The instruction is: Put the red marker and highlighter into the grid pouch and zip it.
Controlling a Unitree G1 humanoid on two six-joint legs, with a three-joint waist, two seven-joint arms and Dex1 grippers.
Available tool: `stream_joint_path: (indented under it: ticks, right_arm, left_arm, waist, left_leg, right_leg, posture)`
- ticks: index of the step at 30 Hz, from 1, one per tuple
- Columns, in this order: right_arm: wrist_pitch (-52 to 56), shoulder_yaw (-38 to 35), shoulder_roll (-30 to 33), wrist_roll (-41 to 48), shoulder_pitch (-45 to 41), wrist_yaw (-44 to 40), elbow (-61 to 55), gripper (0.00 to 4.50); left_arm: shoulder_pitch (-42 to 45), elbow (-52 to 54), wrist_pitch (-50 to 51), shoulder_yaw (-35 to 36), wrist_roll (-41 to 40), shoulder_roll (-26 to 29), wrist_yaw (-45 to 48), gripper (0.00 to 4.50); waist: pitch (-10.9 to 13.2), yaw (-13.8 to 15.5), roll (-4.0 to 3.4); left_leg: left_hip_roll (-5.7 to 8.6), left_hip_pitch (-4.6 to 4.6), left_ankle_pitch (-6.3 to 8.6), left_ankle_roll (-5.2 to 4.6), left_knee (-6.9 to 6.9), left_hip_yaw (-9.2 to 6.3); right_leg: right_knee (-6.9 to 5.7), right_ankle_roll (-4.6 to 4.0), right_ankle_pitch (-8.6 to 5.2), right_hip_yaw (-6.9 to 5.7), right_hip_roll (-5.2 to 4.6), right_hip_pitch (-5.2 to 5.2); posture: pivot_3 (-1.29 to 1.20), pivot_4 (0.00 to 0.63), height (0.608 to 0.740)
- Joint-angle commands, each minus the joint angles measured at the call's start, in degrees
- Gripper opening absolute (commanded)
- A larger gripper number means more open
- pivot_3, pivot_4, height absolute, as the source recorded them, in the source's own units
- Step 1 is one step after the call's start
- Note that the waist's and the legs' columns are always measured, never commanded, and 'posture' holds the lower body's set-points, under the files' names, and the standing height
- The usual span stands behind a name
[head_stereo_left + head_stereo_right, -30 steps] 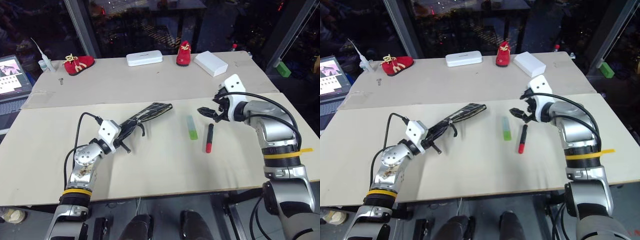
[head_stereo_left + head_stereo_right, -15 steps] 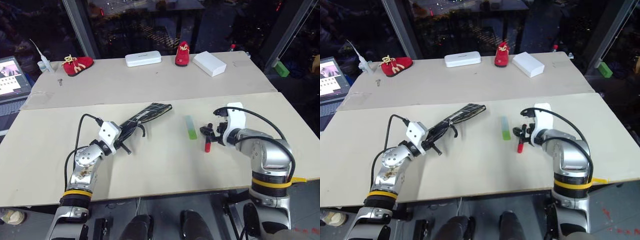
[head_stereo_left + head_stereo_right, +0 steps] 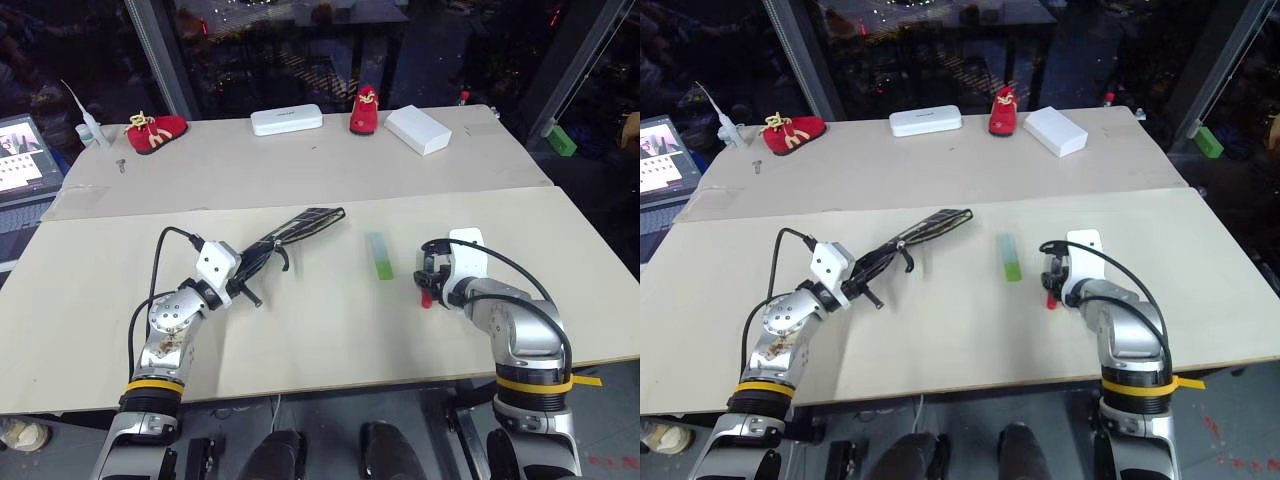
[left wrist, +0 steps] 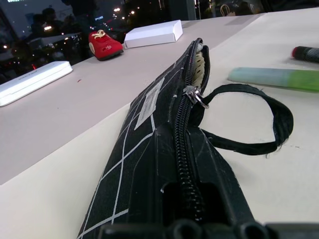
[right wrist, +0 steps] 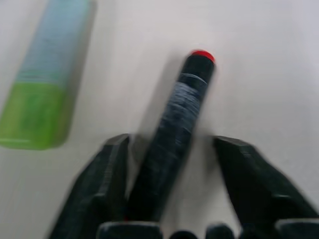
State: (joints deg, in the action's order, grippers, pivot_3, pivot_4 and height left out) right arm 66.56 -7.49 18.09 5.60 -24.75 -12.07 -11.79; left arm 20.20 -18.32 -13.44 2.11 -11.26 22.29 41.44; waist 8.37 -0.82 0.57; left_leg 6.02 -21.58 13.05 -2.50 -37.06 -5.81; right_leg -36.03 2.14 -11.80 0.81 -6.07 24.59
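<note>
Right wrist view: right gripper point(image 5: 172, 164) straddles the red marker point(image 5: 172, 119), jaws apart, not yet clamped; marker runs along the fingers, lower right of table point(image 3: 330, 340) centre. Highlighter point(image 3: 380, 256) just beside. Left gripper point(image 3: 243, 278) clamped on grid pouch point(image 3: 290, 232), mouth angled toward upper right, presumably for loading.

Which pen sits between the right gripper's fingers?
The red marker: black barrel, lying between the right gripper fingers. The highlighter lies apart beside it.
</note>
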Motion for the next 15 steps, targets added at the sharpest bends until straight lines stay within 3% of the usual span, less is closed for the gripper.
stream_joint_path:
  ticks: [1, 2, 4, 9, 15]
  right_arm:
    - [-2.5, -0.6, 0.9, -0.6, 1.8, 0.8, 2.4, 1.17]
    - [-2.7, -0.9, 1.0, -0.3, 2.0, 0.8, 2.6, 0.79]
    - [-3.1, -1.6, 1.3, 0.0, 2.0, 0.9, 3.0, 0.51]
    - [-6.5, -3.3, 2.8, 1.1, -0.7, -0.3, 5.1, 0.5]
    - [-39.6, 11.0, 15.6, -5.5, -4.5, -15.4, 2.1, 0.5]
  left_arm:
    - [1.2, 1.8, -0.3, 1.0, -0.9, 0.6, 0.1, 0.0]
    - [1.3, 1.8, -0.3, 1.0, -1.0, 0.6, 0.2, 0.0]
    - [1.5, 1.8, -0.3, 0.9, -1.3, 0.5, 0.8, 0.0]
    - [1.6, 2.7, 0.2, 0.6, -3.1, 0.2, 3.3, 0.0]
    - [1.2, 1.8, -0.2, -0.1, -2.6, 0.7, 4.8, 0.0]
  waist:
    - [0.0, 0.0, 0.0]
    - [0.0, 0.1, 0.01]
    - [0.0, 0.1, 0.05]
    - [-0.2, 0.1, 0.28]
    - [-0.1, -0.4, 0.24]
  left_leg:
    - [-0.01, 0.15, 0.02, -0.02, 0.01, -0.01]
    - [-0.01, 0.28, 0.03, -0.04, 0.02, -0.01]
    - [-0.01, 0.37, 0.04, -0.06, 0.02, -0.01]
    - [0.0, 0.39, 0.04, -0.06, 0.01, 0.0]
    - [0.02, 0.2, 0.05, -0.07, 0.08, 0.05]
  right_leg:
    - [0.06, 0.01, -0.01, -0.02, 0.01, -0.19]
    - [0.1, 0.03, -0.02, -0.02, 0.01, -0.33]
    - [0.14, 0.06, -0.04, -0.03, 0.01, -0.45]
    - [0.15, 0.07, -0.05, -0.02, 0.0, -0.46]
    - [0.15, 0.11, -0.07, -0.01, 0.0, -0.22]
  posture:
    - [0.0, 0.15, 0.74]
    - [0.0, 0.15, 0.74]
    - [0.0, 0.15, 0.74]
    - [0.0, 0.15, 0.74]
    - [0.0, 0.15, 0.74]
